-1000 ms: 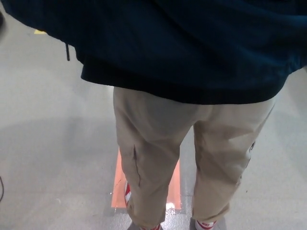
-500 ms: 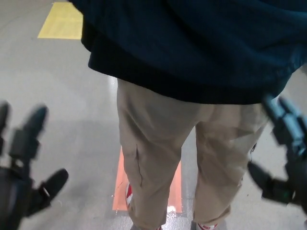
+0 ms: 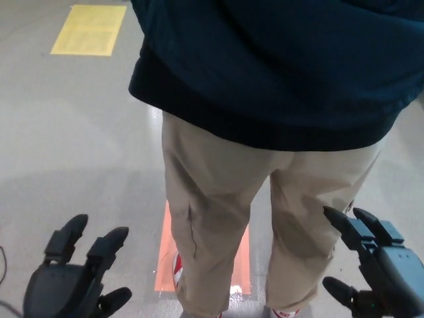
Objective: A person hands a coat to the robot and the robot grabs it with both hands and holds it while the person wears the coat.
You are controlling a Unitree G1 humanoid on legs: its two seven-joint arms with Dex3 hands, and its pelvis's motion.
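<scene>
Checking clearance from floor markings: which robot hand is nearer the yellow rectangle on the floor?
Left. The left hand is low, below the yellow rectangle; the right hand is far across, bottom right.

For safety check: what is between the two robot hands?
In the head view, the person's legs in beige trousers stand between the left hand and right hand.

Person (image 3: 265, 165) centre, left hand (image 3: 76, 278) lower left, right hand (image 3: 374, 268) lower right
</scene>
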